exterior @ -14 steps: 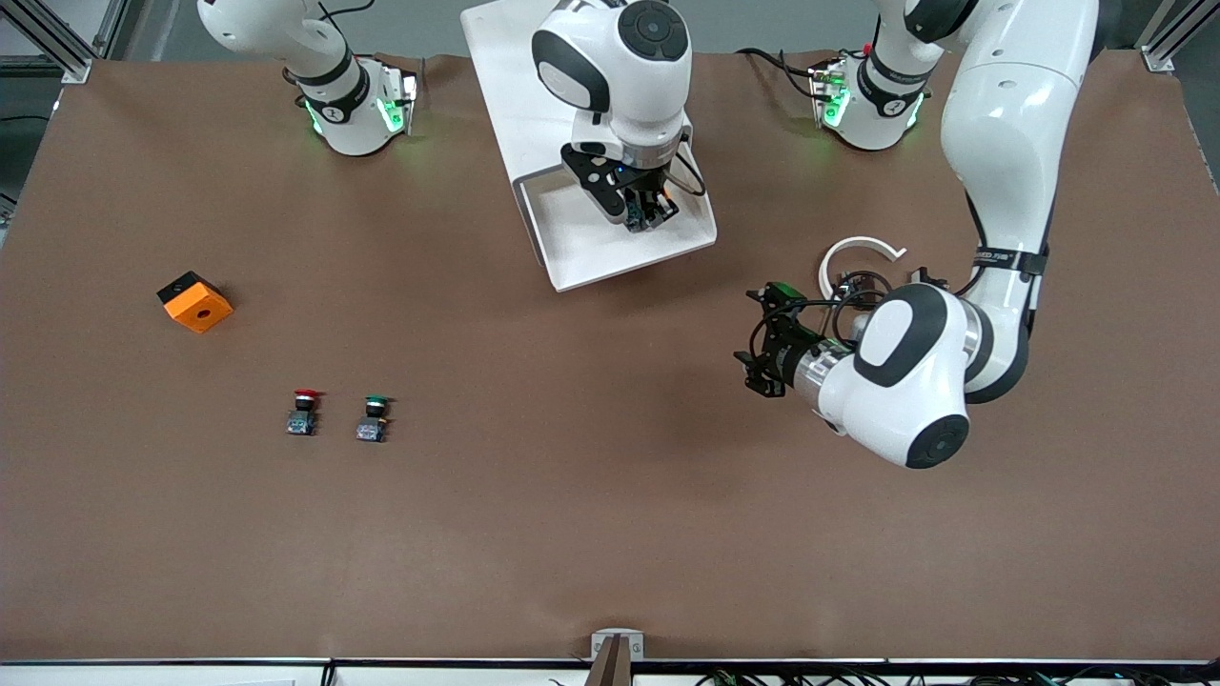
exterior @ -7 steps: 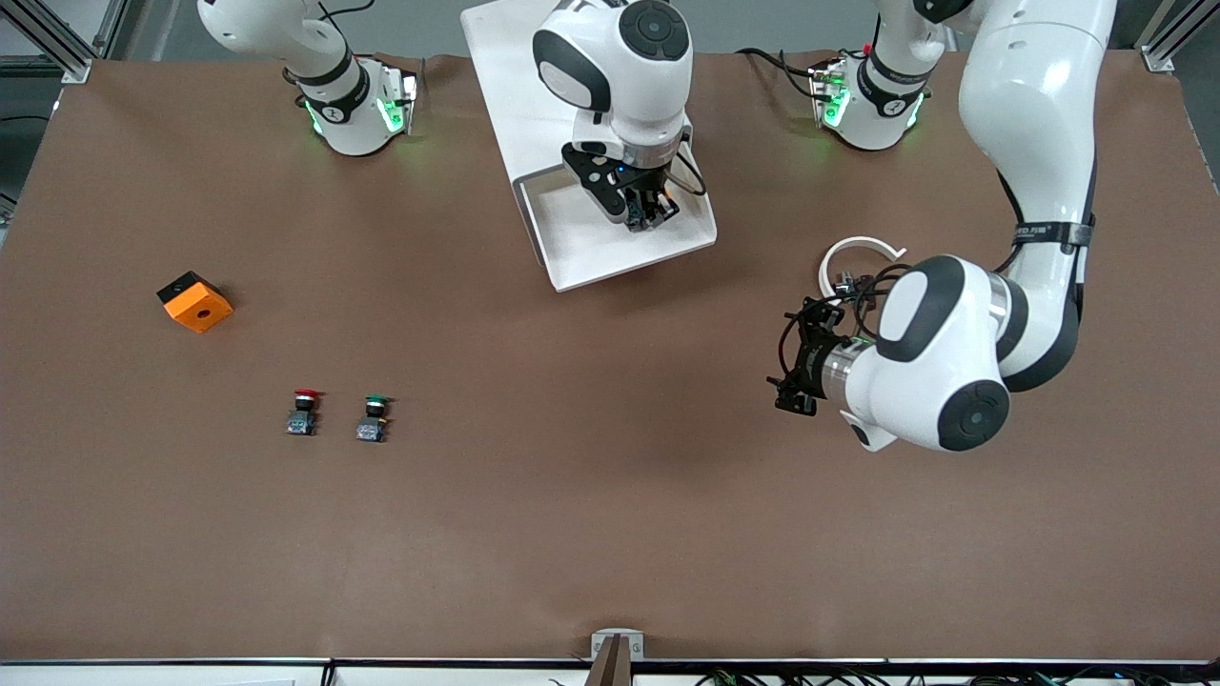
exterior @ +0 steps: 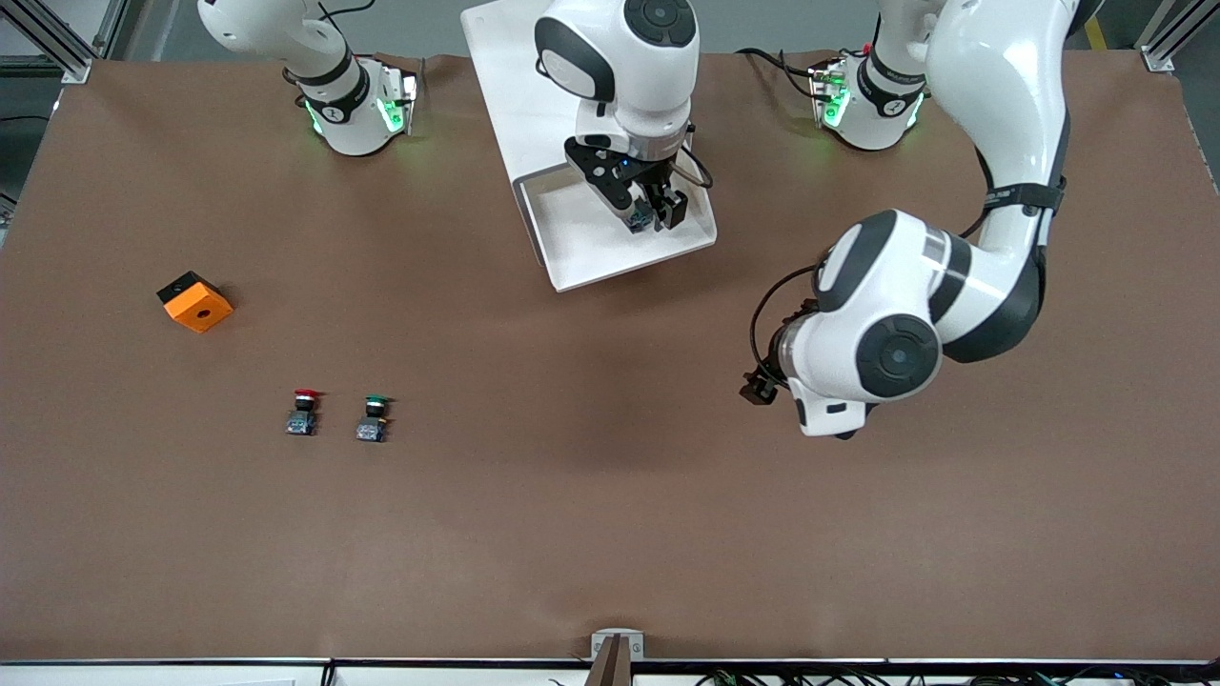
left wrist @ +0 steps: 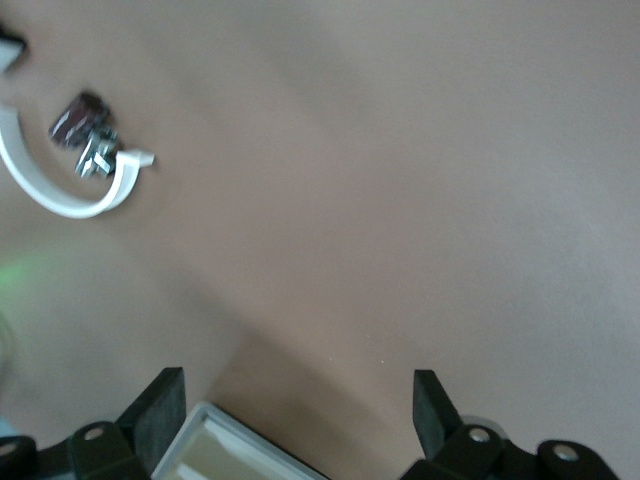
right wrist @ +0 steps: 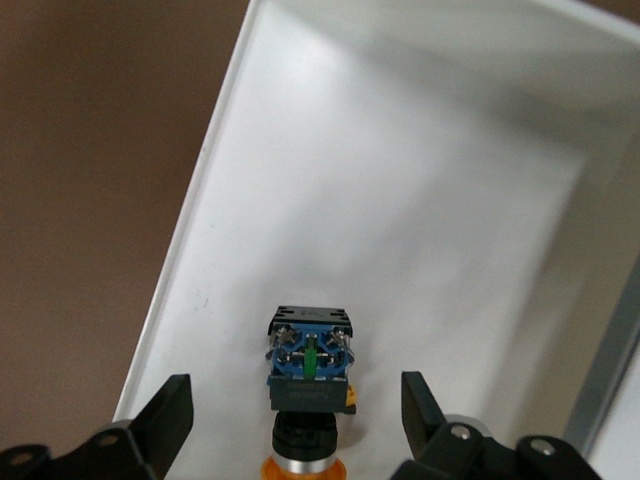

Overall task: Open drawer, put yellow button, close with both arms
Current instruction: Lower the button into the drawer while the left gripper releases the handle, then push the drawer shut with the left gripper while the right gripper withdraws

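The drawer [exterior: 581,250] stands pulled out of the white cabinet [exterior: 515,86]. The yellow button [right wrist: 309,372] lies on its side on the drawer's floor [right wrist: 420,200], its blue base up and its yellow cap partly cut off in the right wrist view. It shows in the front view [exterior: 639,221] under the hand. My right gripper [right wrist: 296,420] is open over the drawer, its fingers apart on either side of the button and not touching it; it also shows in the front view [exterior: 658,214]. My left gripper [left wrist: 297,415] is open and empty over bare table by the drawer's corner [left wrist: 215,445], mostly hidden under its arm in the front view [exterior: 759,391].
An orange cube with a hole [exterior: 195,302], a red-capped button [exterior: 303,412] and a green-capped button [exterior: 374,417] stand toward the right arm's end of the table. A white open ring with a small metal part [left wrist: 65,195] lies on the table near the left gripper.
My right gripper has opened and lifted slightly, leaving the yellow button in the drawer. My left arm has swung and turned its wrist, now covering the white ring in the front view.
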